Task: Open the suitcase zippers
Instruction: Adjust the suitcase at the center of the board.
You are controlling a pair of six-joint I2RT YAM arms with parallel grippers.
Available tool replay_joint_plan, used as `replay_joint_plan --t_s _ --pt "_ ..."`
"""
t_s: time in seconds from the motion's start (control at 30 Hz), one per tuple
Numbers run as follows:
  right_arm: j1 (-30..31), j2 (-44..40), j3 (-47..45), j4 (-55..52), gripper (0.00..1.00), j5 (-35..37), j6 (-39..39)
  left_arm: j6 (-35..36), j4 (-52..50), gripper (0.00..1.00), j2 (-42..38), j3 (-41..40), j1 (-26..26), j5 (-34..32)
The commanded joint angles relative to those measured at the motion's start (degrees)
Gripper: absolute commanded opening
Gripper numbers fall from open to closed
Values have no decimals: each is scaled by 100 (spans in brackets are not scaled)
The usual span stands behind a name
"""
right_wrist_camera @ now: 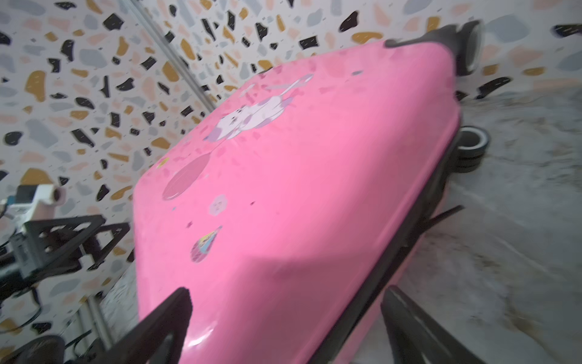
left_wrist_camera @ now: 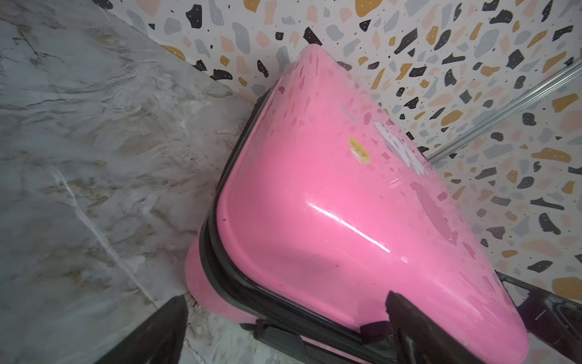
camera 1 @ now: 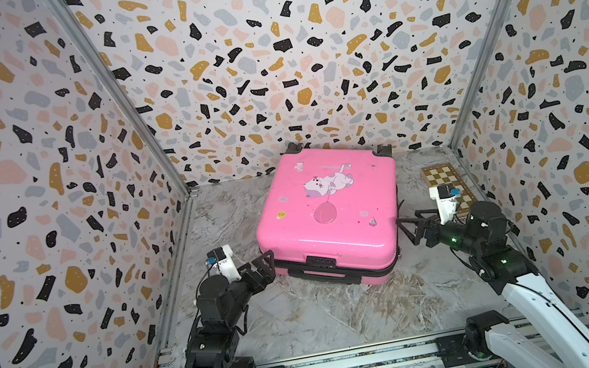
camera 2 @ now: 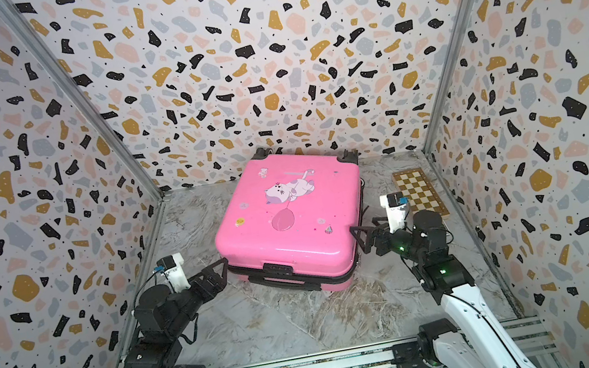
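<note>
Left wrist view: my left fingers (left_wrist_camera: 157, 331) gape wide, empty, at a corner of the pink suitcase (left_wrist_camera: 315, 205); right fingers (right_wrist_camera: 163, 321) likewise spread, empty.

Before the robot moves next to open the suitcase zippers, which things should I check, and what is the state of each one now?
1. Suitcase lying flat, shut: ok.
2. Left gripper open, empty, at the near corner: ok.
3. Right gripper open, empty, beside the suitcase: ok.
4. Zipper band visible around the seam: ok.
5. Fingers closed on the zipper band: not ok.
6. Chessboard clear of the right arm: ok.
</note>
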Motion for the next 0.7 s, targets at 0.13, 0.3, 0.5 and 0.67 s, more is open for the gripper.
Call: replay_joint_plan --t_s 0.13,0.3,0.5,0.67 --pt "1341 966 118 401 84 283 222 61 344 99 -297 175 -266 387" --pt "2000 2048 746 637 81 614 175 48 605 99 -240 82 -488 496" --pt "2235 2505 1061 811 81 865 58 101 744 99 -93 3 -628 463" --pt "2255 1486 304 845 82 1393 -201 128 974 99 215 -76 -674 463"
